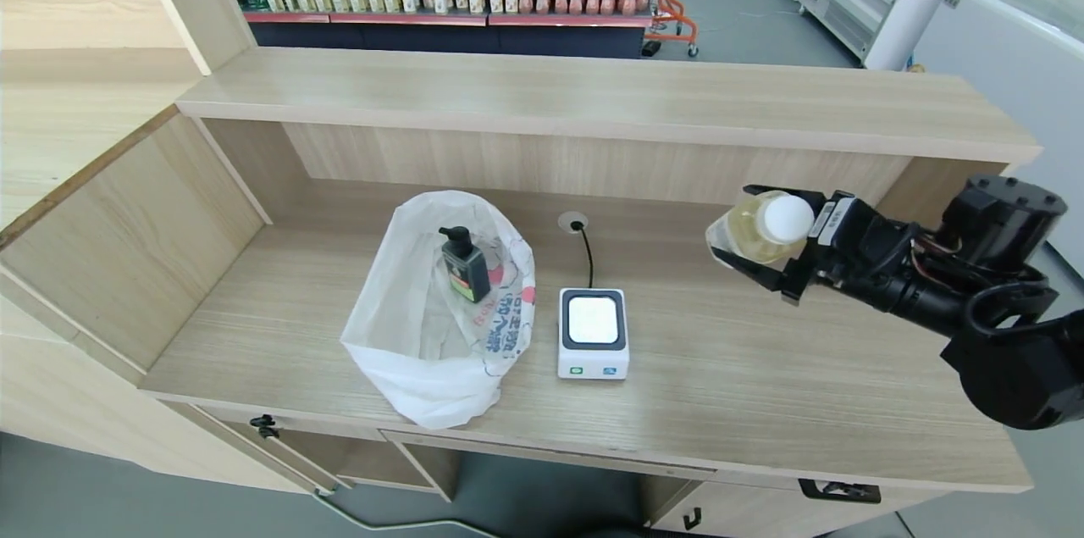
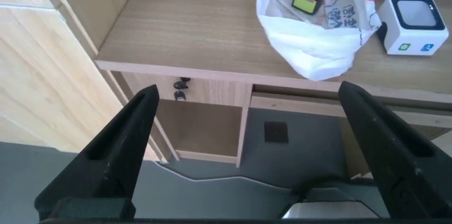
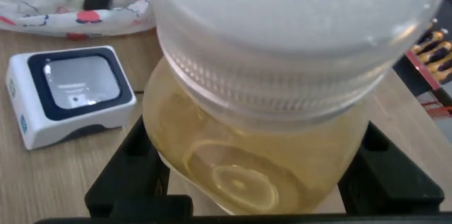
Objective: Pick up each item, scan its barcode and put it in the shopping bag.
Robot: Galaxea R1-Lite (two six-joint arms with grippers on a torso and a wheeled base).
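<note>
My right tool (image 1: 754,231) is clamped on the white-capped bottle (image 1: 745,240) of yellow liquid, held in the air above the counter (image 1: 762,385), right of the scanner (image 1: 593,333). A black pump bottle (image 1: 464,265) sits inside the shopping bag (image 1: 423,360), just left of the scanner. My left tool (image 2: 248,111) is spread wide, grasping nothing, raised in front of the counter.

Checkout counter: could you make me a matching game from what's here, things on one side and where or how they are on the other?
1 pump bottle
2 white-capped bottle
3 scanner
4 left claw

A held in the right claw
B inside the shopping bag
C open and empty
D on the counter beside the shopping bag

Pairs: 1-B, 2-A, 3-D, 4-C
</note>
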